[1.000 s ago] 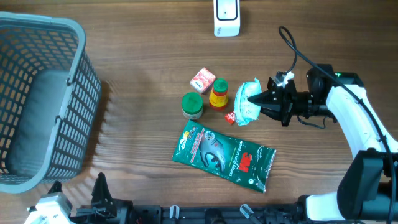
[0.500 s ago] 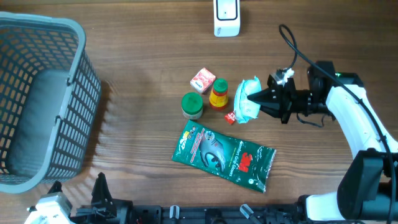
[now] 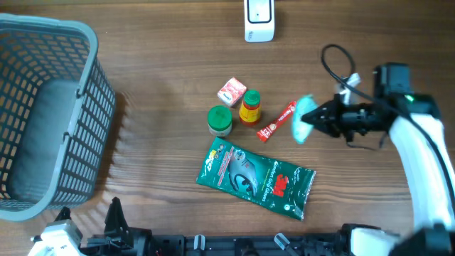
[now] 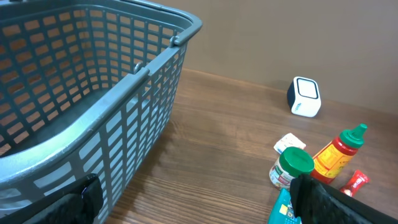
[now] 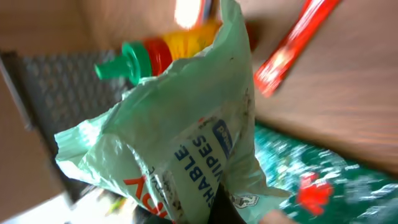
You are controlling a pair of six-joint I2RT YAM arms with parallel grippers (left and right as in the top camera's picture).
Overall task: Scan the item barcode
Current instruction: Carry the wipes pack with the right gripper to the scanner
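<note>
My right gripper [image 3: 321,118] is shut on a pale green pack of wipes [image 3: 306,121], which hangs blurred above the table, right of the item cluster. In the right wrist view the wipes pack [image 5: 186,137] fills the frame, blue lettering facing the camera, a dark finger [image 5: 231,205] pressed into its lower part. No barcode shows on it. The white scanner [image 3: 259,20] stands at the table's far edge; it also shows as a small white box, the scanner [image 4: 306,97]. My left gripper [image 4: 199,205] is open and empty, high near the basket.
A grey mesh basket [image 3: 43,121] fills the left side. A red-and-yellow sauce bottle [image 3: 249,108], a green-lidded jar [image 3: 220,121], a small red-white box [image 3: 232,92] and a red sachet stick [image 3: 276,121] cluster mid-table. A green foil packet [image 3: 256,178] lies nearer the front.
My right gripper has lowered the wipes pack and carried it to the right, uncovering the red sachet stick. The left arm has not moved.
</note>
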